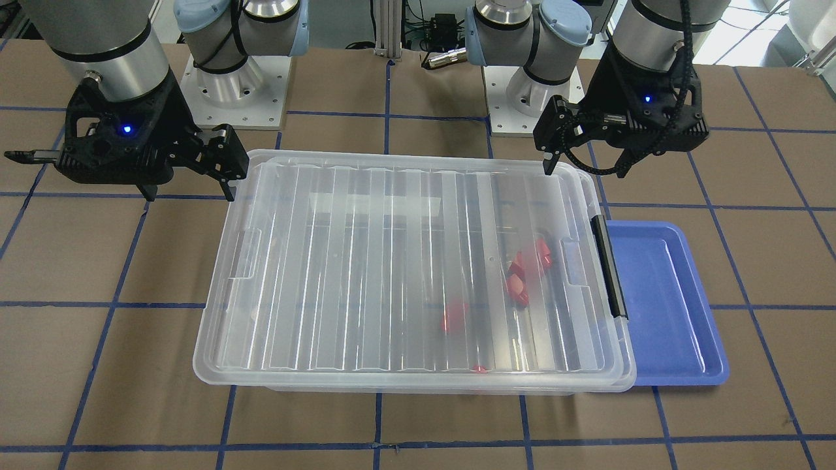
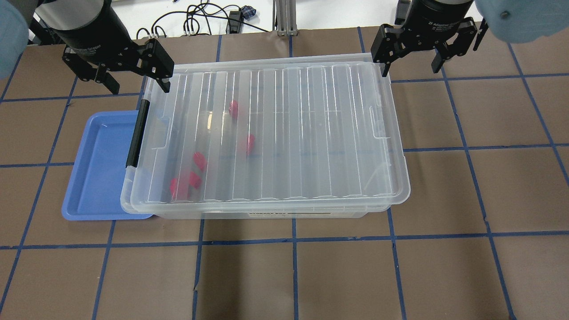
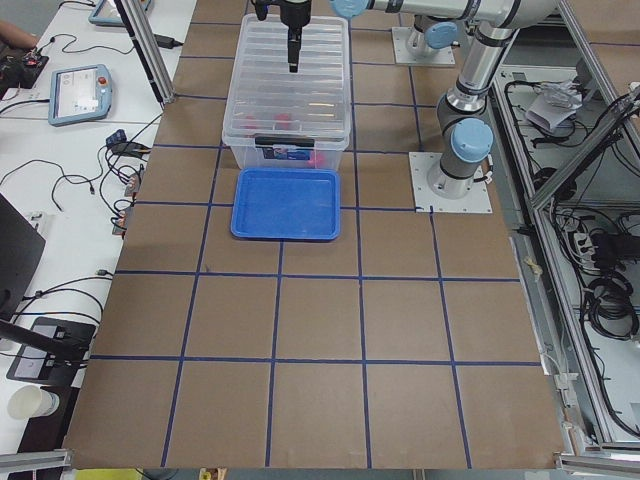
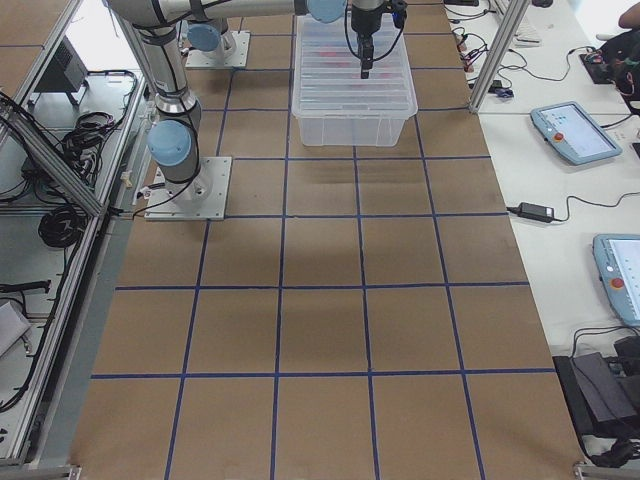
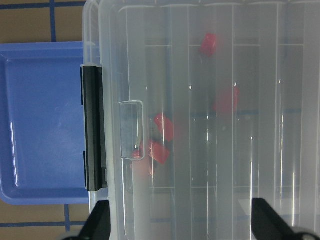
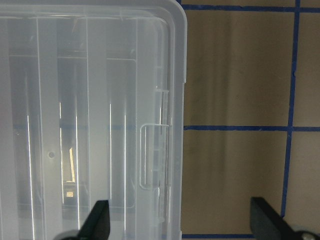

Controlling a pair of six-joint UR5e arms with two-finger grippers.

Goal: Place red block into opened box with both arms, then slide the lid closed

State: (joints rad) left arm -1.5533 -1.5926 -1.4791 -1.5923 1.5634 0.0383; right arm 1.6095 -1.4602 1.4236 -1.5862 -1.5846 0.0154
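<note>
Closing step, seems almost finished. Lid (image 2: 284, 133) lies over box (image 2: 266, 214), maybe not fully flush at latch (image 2: 135, 133) end. Red blocks (image 2: 195, 162) inside box, near latch end. Left gripper (image 2: 138, 82) and right gripper (image 2: 411, 66) wide, empty, at box back corners. Next: small push of lid toward latch, then check.

Bright, even light falls from above, and shadows on the brown tabletop (image 1: 130, 391) are faint and soft-edged. White glare runs in thin streaks along the ribs of the lid (image 1: 392, 261), with a broad pale reflection toward the robot's side in the front-facing view. The red blocks (image 2: 198, 161) show through the translucent plastic only as smeared, fuzzy shapes. In the left wrist view the fingers (image 5: 97, 222) of the left claw (image 5: 181, 227) are dark, out-of-focus blurs at the lower edge. The side views lose fine detail.
</note>
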